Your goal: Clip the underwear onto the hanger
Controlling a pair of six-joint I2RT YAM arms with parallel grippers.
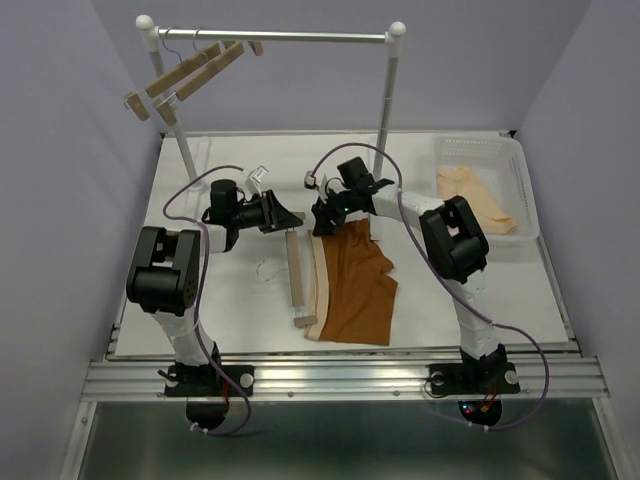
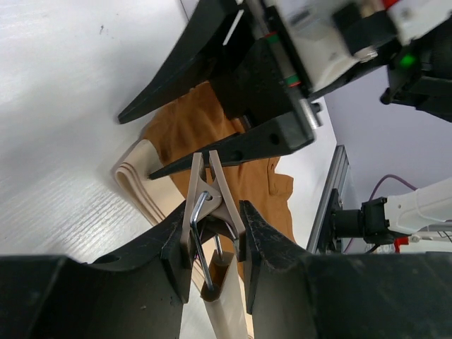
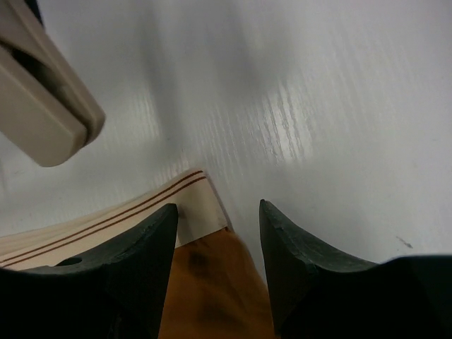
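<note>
Left wrist: left hand (image 2: 214,227) pinches clip (image 2: 203,185); right hand (image 3: 217,220) open astride underwear (image 3: 212,282).

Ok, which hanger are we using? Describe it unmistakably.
Above the white table, a wooden hanger is held along the pale waistband of the underwear. The two spares hang on the back rail; this one has its clip in the left gripper.

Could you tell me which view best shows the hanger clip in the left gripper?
The left wrist view: the hanger clip sits sharp and central, pinched in the left gripper. The top view shows it tiny; the right wrist view, only a blurred tip.
</note>
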